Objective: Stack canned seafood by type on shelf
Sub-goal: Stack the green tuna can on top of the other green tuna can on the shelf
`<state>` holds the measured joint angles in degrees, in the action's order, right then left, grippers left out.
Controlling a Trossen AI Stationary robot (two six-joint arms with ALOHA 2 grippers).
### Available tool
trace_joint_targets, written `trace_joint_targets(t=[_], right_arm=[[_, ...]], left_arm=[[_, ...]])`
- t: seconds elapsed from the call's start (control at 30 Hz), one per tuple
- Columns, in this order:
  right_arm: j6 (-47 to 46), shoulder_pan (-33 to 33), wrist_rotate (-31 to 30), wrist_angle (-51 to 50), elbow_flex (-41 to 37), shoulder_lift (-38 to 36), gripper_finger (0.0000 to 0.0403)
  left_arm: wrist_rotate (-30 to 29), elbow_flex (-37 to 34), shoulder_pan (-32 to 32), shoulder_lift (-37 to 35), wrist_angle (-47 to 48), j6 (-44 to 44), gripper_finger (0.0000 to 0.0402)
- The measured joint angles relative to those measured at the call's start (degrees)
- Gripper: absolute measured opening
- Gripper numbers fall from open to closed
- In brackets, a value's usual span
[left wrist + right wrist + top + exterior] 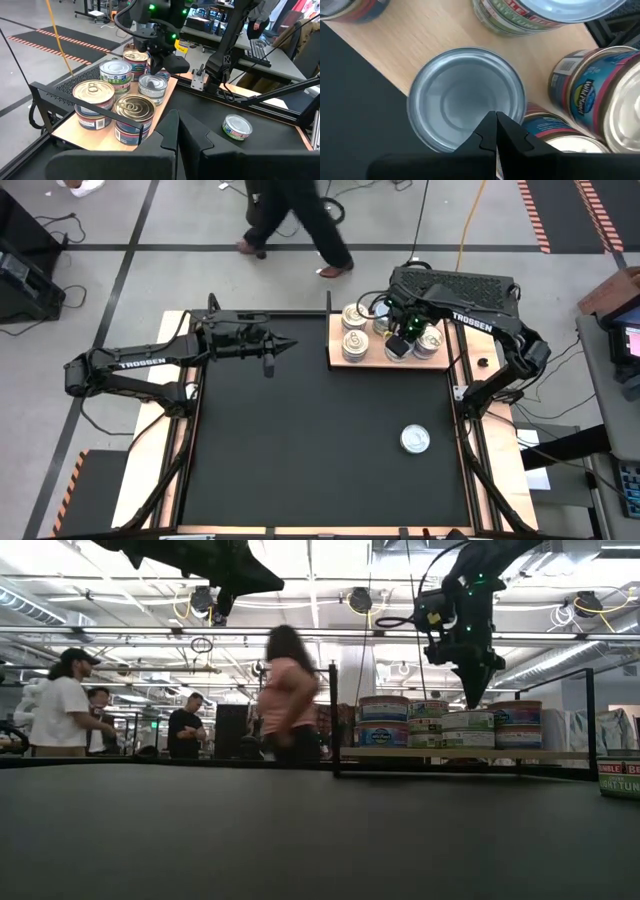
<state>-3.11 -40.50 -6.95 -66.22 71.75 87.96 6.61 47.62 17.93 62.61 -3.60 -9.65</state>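
1. Over the wooden shelf (392, 361) at the far right of the black mat, your right gripper (398, 346) hovers with its fingers pinched together and nothing between them, directly above a silver-topped can (466, 98) that sits at the shelf's mat-side edge.
2. Most of the canned seafood already stands on that shelf in short stacks, among them a gold-topped stack (134, 118) at the shelf's near corner; one loose can (415, 440) lies alone on the mat, well apart from the shelf and toward your side of the table.
3. Your left gripper (283, 345) waits off the shelf's left edge, likewise pinched shut and carrying nothing.
4. The step in hand looks like staying at the shelf to work at the silver-topped can with shut fingers. Lift the right gripper straight up before you travel, since the stacks flanking the silver-topped can stand just beside its fingers.
5. Spread the fingers only once you are off the shelf and over bare mat.
6. Between the shelf and the loose can the mat lies bare, so that path gives you free room.
7. Mind the shelf's mat-side edge: the silver-topped can sits close to it, and a sideways nudge could tip it off.
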Motion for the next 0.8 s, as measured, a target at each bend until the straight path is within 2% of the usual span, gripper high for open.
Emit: trace_joint_targets(t=[0.6, 0.8], right_arm=[[-0.3, 0.2, 0.7, 2.7, -3.4, -0.1, 0.0000], [-1.2, 2.5, 1.2, 3.3, -3.5, -0.1, 0.0000]], left_arm=[[0.0, 0.0, 0.0, 0.0, 0.0, 0.0, 0.0008], [0.0, 0.0, 0.0, 0.0, 0.0, 0.0, 0.0008]])
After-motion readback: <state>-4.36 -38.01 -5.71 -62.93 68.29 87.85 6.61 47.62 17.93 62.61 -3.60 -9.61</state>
